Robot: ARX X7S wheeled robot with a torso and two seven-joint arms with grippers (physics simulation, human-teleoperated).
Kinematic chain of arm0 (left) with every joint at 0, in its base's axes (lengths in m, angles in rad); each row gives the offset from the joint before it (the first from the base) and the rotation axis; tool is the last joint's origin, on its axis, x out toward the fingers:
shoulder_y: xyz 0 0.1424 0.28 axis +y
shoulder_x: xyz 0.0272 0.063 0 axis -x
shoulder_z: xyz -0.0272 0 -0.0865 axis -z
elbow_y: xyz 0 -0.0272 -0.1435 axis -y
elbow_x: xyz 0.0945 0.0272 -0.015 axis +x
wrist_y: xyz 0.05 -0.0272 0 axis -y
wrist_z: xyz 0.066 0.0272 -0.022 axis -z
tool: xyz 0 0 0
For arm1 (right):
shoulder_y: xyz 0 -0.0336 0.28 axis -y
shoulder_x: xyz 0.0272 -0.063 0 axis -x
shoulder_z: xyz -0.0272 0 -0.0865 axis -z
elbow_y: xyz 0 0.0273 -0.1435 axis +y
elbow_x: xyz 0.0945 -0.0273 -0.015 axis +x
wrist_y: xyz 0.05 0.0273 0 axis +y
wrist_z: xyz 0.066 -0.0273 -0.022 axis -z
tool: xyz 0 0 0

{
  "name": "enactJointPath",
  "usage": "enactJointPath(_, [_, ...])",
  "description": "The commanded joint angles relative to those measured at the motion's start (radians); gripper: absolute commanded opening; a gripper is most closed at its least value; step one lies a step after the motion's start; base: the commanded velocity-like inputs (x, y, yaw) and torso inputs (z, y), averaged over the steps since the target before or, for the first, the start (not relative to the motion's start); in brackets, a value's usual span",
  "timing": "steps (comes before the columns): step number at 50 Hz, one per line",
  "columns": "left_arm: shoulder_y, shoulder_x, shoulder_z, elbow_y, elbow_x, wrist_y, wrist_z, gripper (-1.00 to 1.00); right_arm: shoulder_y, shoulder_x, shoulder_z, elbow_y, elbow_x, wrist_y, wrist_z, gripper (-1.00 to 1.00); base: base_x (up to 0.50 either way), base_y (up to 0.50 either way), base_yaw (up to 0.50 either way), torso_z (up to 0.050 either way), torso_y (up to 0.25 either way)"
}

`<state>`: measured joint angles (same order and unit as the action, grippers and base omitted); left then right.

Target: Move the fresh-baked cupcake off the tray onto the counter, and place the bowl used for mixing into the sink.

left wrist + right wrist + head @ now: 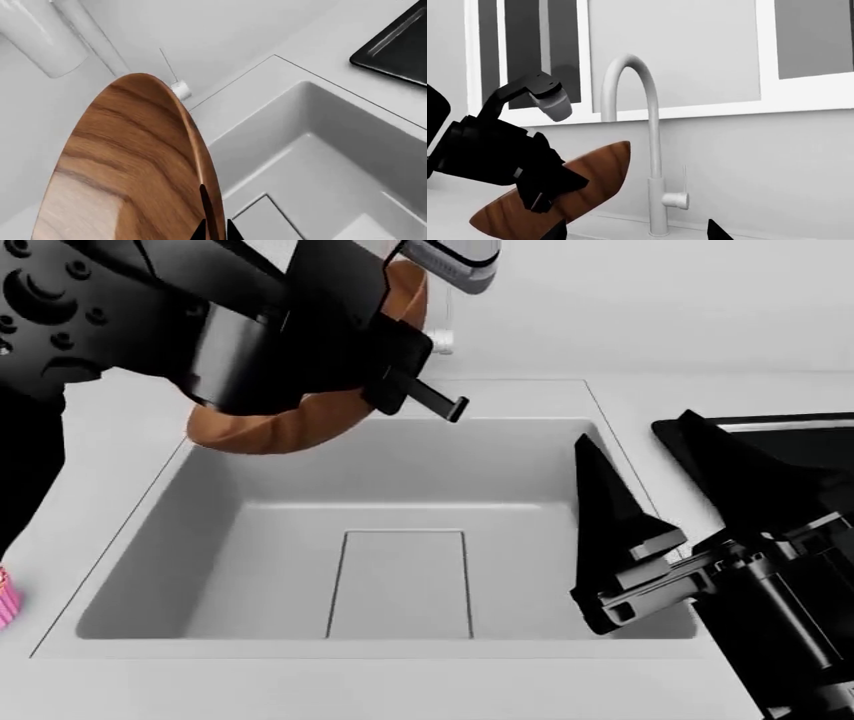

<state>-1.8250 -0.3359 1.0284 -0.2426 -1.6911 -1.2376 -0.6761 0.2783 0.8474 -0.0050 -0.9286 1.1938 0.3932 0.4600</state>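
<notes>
while left pincer [400, 380] grips bowl [127, 165], sink [400, 540] below.

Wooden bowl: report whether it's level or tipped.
Tipped. The bowl is held steeply on edge by the left tool, above the sink's back-left corner, not inside.

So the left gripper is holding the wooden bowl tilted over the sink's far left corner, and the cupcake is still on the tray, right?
Not quite. The left gripper does hold the bowl tilted over the far left corner of the sink, but the cupcake is not on the tray. The head view shows it on the counter left of the sink, at the picture's edge.
</notes>
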Motion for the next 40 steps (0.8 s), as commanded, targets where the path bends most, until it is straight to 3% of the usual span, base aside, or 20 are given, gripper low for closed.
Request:
enactJointPath(1, [0.019,-0.021,-0.023,0.068,-0.085,-0.016,-0.067,-1.00,0.000,0.000,-0.002,-0.002,-0.003,-0.003,0.005,1.00,0.00,0.00,0.00,0.000,0.000])
enactJointPath(10, [0.060,-0.046,-0.037,0.166,-0.280,-0.004,-0.192,-1.00,0.008,0.010,0.004,-0.012,0.009,0.000,0.025,1.00,0.00,0.00,0.00,0.000,0.001])
enactJointPath(17, [0.071,-0.056,-0.028,0.221,-0.344,0.002,-0.236,-1.00,0.005,0.013,0.006,-0.014,0.008,-0.003,0.026,1.00,0.00,0.00,0.00,0.000,0.000])
enactJointPath(40, [0.190,-0.059,0.033,0.300,-0.389,0.030,-0.271,-1.00,-0.049,0.050,0.061,-0.054,0.019,-0.032,0.053,1.00,0.00,0.00,0.00,0.000,0.000])
